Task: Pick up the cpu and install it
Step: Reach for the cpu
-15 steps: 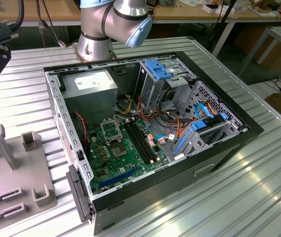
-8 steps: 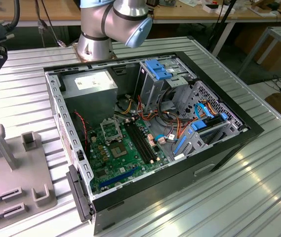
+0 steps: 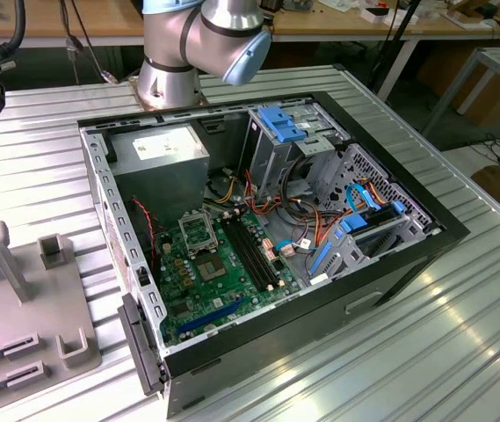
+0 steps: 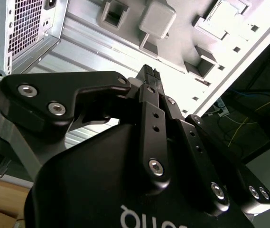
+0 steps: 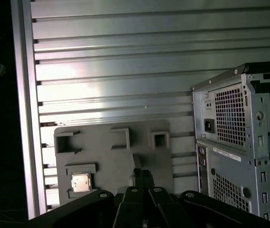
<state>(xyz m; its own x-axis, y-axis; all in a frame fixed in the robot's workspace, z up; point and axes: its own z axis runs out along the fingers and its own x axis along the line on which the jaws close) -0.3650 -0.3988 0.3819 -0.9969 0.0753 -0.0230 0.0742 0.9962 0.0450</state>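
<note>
The cpu (image 5: pixel 80 182) is a small silver-grey square lying flat in a recessed holder on a grey fixture plate (image 5: pixel 111 159), seen in the first wrist view. My gripper (image 5: pixel 144 175) hangs above that plate, off to one side of the cpu and apart from it. Its black fingers are pressed together with nothing between them, as the second wrist view also shows of the gripper (image 4: pixel 151 72). In the exterior view the open computer case (image 3: pixel 408 255) holds the green board (image 3: pixel 188 281) with its square socket frame (image 3: pixel 199 232).
The fixture plate (image 3: pixel 21 352) carries raised grey posts and brackets at the exterior view's left. The case's perforated rear panel (image 5: pixel 232 123) stands beside the plate. Cables, blue drive brackets (image 3: pixel 280 123) and a power supply (image 3: pixel 166 149) crowd the case. The arm's base (image 3: pixel 170 70) stands behind it.
</note>
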